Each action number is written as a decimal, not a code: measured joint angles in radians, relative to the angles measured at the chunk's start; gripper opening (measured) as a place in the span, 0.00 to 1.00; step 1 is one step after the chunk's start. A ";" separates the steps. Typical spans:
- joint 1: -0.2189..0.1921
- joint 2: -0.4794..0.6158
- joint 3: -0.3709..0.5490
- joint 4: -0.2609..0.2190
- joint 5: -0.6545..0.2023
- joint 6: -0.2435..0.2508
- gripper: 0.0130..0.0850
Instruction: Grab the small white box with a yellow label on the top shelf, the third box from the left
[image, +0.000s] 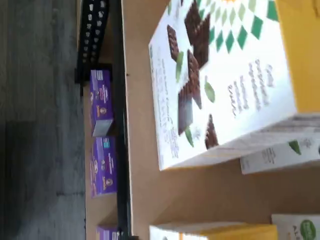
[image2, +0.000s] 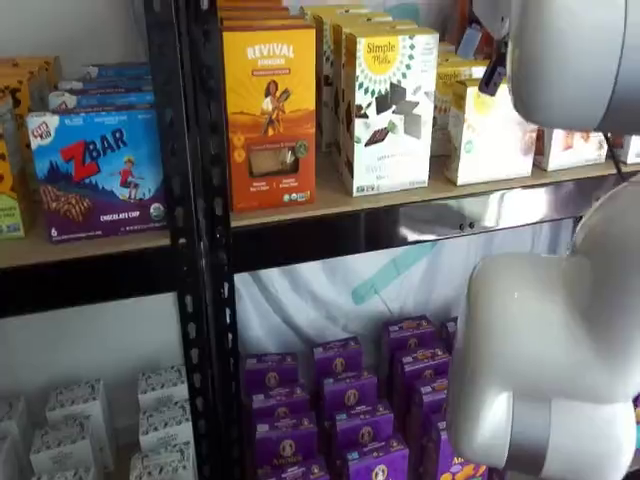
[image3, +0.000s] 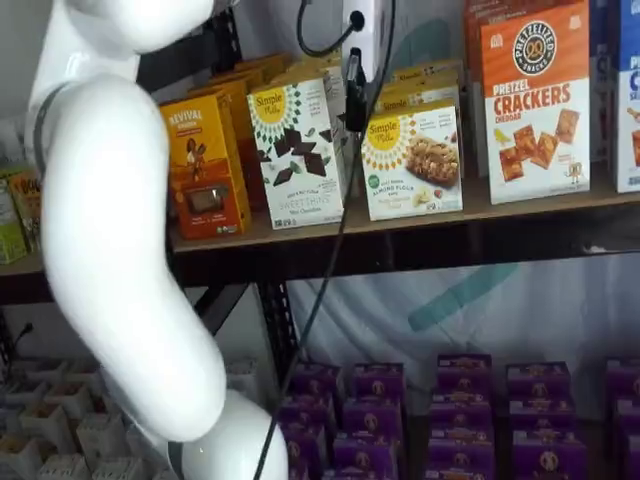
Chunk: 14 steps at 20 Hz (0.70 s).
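The small white box (image3: 413, 160), with a yellow sun label, stands on the top shelf (image3: 520, 208) in both shelf views (image2: 490, 135), right of the taller Simple Mills box (image3: 297, 150). My gripper (image3: 354, 120) hangs from above in front of the gap between these two boxes, by the small box's upper left corner. Its black fingers are wide open and hold nothing. In the wrist view the tall cookie box (image: 220, 85) fills the upper right. A white box with a yellow side panel (image: 235, 231) shows at the edge, probably the small white box.
An orange Revival box (image3: 205, 170) stands left of the tall box and an orange-and-white crackers box (image3: 535, 100) stands to the right. Purple boxes (image3: 460, 400) fill the level below. The white arm (image3: 120, 250) blocks much of both shelf views. A black rack post (image2: 200, 240) divides the shelves.
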 joint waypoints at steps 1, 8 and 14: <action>0.006 0.015 -0.013 -0.011 -0.002 0.001 1.00; 0.036 0.142 -0.158 -0.102 0.089 0.018 1.00; 0.056 0.170 -0.178 -0.160 0.097 0.021 1.00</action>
